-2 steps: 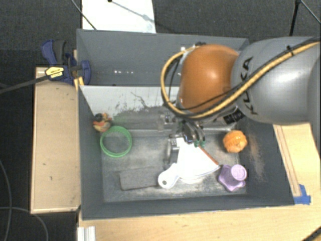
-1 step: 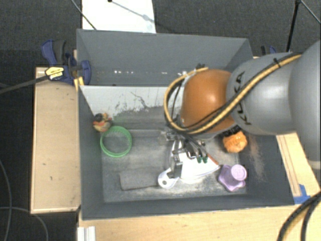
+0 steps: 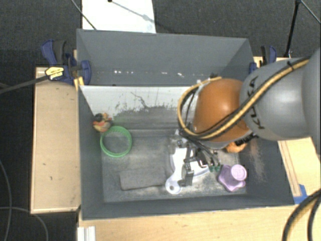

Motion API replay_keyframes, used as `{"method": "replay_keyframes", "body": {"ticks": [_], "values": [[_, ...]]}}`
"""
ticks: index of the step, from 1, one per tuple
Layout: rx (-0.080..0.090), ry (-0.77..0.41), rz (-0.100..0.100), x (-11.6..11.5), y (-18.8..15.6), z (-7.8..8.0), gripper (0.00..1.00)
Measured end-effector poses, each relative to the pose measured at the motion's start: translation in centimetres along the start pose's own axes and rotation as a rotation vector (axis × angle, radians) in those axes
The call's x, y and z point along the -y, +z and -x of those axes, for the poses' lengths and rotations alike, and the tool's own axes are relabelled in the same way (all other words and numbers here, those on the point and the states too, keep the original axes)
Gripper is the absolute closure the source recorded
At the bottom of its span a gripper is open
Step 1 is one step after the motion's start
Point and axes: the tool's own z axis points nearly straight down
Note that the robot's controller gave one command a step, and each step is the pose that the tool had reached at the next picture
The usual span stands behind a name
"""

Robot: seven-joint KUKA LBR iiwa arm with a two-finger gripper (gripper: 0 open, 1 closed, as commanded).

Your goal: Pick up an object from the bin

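Note:
My gripper (image 3: pixel 191 166) reaches down below the orange wrist cover, in the front middle-right part of the bin. It is on top of a white plastic piece (image 3: pixel 175 174) with a ring-shaped end that lies on the floor pointing toward the front wall. Whether the piece is gripped cannot be made out. A purple bottle-like thing with a round cap (image 3: pixel 232 177) lies just to the right. A small orange thing (image 3: pixel 236 145) peeks out from under the wrist cover behind it.
A green ring (image 3: pixel 116 141) lies at the left, with a small multicoloured toy (image 3: pixel 102 123) beside it at the back-left wall. A flat grey pad (image 3: pixel 142 180) rests near the front wall. The arm covers the bin's right rear.

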Motion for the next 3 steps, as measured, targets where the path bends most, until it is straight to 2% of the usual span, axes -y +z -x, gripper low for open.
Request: {"method": "replay_keyframes", "body": {"ticks": [1,2,3], "values": [[0.016,0.0,-0.001,0.2,-0.1,-1.5,0.0],[0.009,0.058,-0.001,4.1,4.1,-3.2,1.0],[0.009,0.06,0.0,4.1,4.1,-3.2,0.0]]}}
